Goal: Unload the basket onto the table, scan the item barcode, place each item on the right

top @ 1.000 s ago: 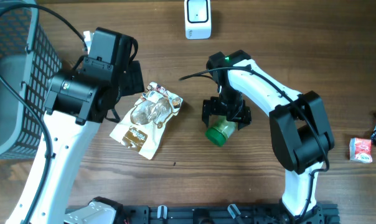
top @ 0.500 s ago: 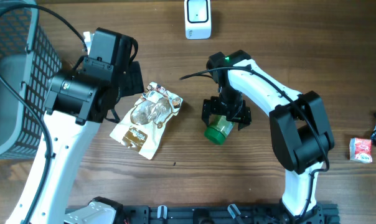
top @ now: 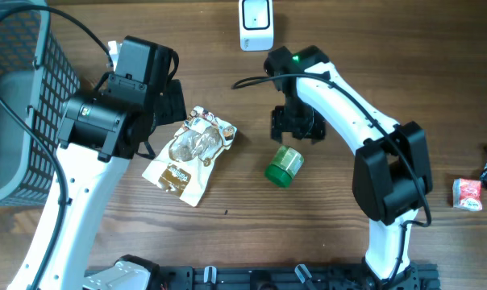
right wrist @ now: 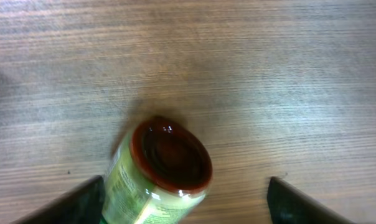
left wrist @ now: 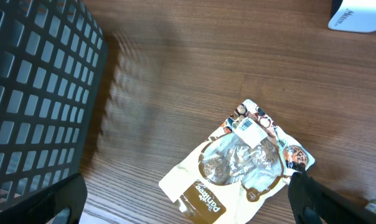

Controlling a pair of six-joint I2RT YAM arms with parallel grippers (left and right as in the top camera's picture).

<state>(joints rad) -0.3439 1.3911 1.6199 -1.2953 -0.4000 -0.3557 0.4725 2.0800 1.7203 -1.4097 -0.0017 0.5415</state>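
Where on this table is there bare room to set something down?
Widest bare wood lies at the back, right of the white scanner, and in front between the two arms. A narrower gap runs between the snack pouch and the green jar. The left side is crowded: the basket, with the left arm beside the pouch.

left arm [top: 70, 193] and right arm [top: 340, 101]: white links, black joints, black cables [top: 14, 109]; right gripper [top: 296, 129] black, green light [top: 294, 58] at its 12 o'clock.
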